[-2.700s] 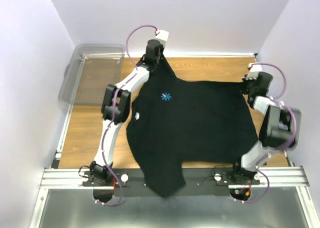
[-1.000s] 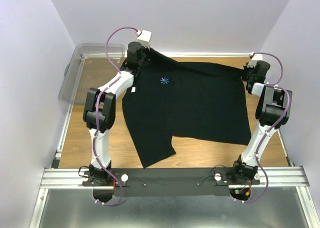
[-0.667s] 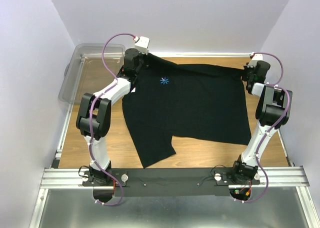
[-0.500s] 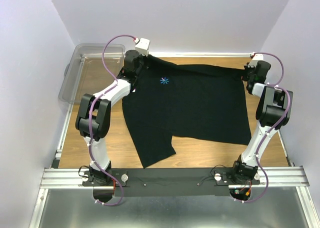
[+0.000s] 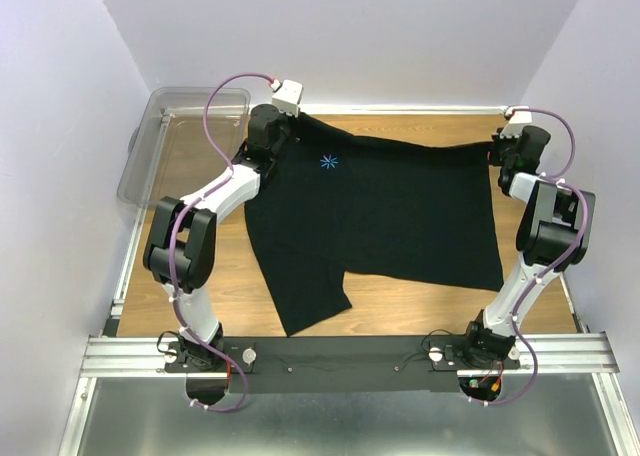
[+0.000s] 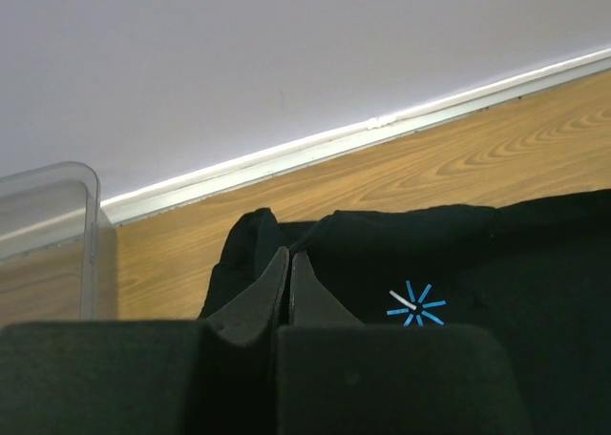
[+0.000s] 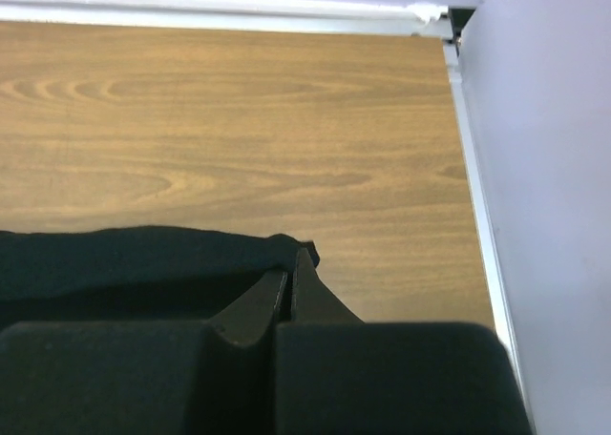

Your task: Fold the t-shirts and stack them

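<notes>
- Right pincer has reached farther from the near rail (image 5: 120, 354) than a couple of seconds back. The t-shirt (image 5: 390, 211) came along, so its near end no longer hangs over that rail.
- Left pincer (image 6: 288, 259) is pinched tight on a bunched fold of cloth at the far-left corner, near the blue star print (image 6: 414, 306).
- Right pincer (image 7: 291, 263) is clamped the same way on the far-right corner, close to the right wall (image 7: 554, 168).
- Held by its two far corners, the far edge runs straight between them. I'd judge that is to flatten it for folding.
- The t-shirt lies spread on the wooden table (image 5: 200, 266), with one flap reaching toward the near left.
- A clear bin (image 5: 180, 141) sits at the far left, apart from the cloth.
</notes>
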You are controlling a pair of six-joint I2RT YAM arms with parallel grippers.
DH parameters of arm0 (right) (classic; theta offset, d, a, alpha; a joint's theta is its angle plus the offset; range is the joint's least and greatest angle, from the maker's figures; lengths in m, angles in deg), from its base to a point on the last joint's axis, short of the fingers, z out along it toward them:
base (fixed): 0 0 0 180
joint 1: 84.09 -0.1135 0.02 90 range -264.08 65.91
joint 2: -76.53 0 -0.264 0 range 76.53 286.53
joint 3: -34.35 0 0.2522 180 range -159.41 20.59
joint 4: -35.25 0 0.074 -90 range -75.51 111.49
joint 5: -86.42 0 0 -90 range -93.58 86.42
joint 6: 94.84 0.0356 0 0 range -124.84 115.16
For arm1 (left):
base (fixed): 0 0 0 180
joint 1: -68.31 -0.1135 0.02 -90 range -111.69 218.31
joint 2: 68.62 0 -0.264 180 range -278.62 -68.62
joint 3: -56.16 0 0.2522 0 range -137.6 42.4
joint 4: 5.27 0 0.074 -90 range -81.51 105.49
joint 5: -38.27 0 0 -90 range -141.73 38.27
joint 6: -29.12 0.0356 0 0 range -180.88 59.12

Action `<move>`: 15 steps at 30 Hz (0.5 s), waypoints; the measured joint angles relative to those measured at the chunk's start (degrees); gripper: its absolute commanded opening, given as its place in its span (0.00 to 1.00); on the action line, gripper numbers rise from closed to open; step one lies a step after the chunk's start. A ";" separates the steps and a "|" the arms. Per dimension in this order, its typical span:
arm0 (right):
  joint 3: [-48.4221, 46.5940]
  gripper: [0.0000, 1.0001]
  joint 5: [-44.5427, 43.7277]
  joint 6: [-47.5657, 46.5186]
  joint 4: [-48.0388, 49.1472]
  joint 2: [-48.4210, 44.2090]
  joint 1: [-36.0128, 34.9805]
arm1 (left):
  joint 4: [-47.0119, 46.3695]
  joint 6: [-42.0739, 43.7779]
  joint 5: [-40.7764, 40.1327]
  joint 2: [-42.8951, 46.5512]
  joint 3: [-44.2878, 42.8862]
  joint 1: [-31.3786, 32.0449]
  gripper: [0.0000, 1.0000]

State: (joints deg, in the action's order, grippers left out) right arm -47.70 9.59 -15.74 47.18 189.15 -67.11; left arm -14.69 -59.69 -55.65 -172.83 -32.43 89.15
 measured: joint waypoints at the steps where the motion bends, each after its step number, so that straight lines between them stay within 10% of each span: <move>1: 0.52 0.00 0.07 -0.28 -0.02 -0.13 0.04 | 0.00 0.00 0.02 0.22 0.04 0.07 0.00; 15: 3.96 0.01 0.04 -1.31 -0.02 -0.90 0.79 | 1.79 0.00 0.50 2.58 2.82 0.66 0.00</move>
State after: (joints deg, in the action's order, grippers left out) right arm -43.75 9.64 -17.05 47.16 188.26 -66.33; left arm -12.90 -59.69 -55.15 -170.25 -29.61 89.81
